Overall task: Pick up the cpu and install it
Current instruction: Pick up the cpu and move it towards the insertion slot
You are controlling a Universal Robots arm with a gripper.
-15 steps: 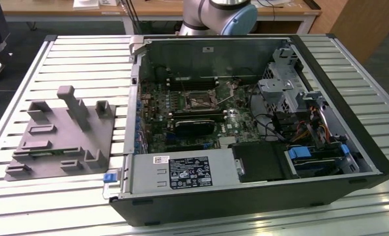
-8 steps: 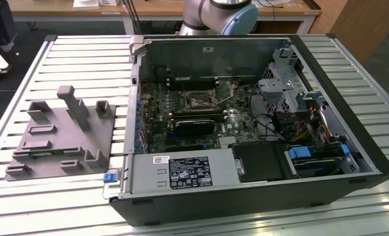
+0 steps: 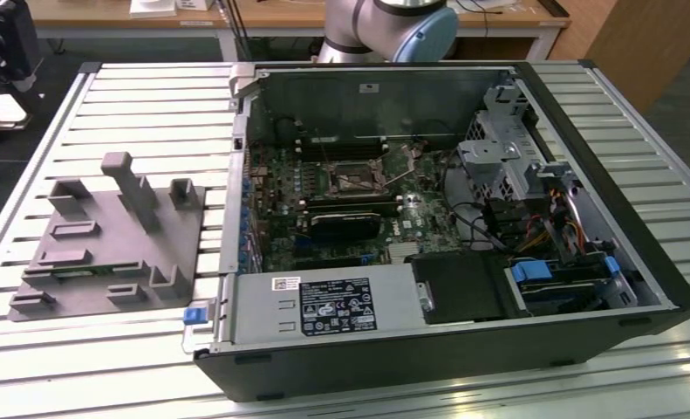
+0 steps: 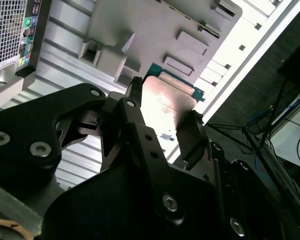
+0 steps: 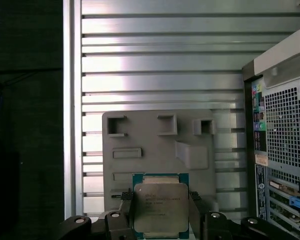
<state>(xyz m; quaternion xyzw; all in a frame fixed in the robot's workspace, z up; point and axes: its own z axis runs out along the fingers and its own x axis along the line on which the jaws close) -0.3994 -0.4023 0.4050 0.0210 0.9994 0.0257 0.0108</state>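
Observation:
The cpu (image 5: pixel 160 209), a flat square chip with a dull silver top and a green rim, sits between the two black fingers of my gripper (image 5: pixel 161 216). The gripper is shut on it, one finger on each side edge. In the second wrist view the cpu (image 4: pixel 166 102) catches the light, clamped in the gripper (image 4: pixel 165 119). It hangs well above the grey studded tray (image 5: pixel 155 137) on the slatted table. In the exterior view the metal-framed socket (image 3: pixel 354 179) lies on the green board inside the open computer case (image 3: pixel 438 349).
The grey tray (image 3: pixel 100 253) lies at the exterior view's left of the case, on the slatted metal table (image 3: pixel 146 105). The arm's base (image 3: pixel 392 30) stands behind the case. Drive cages and cables (image 3: pixel 531 218) crowd the case's right side. The case's rear panel (image 5: pixel 285 130) stands beside the tray.

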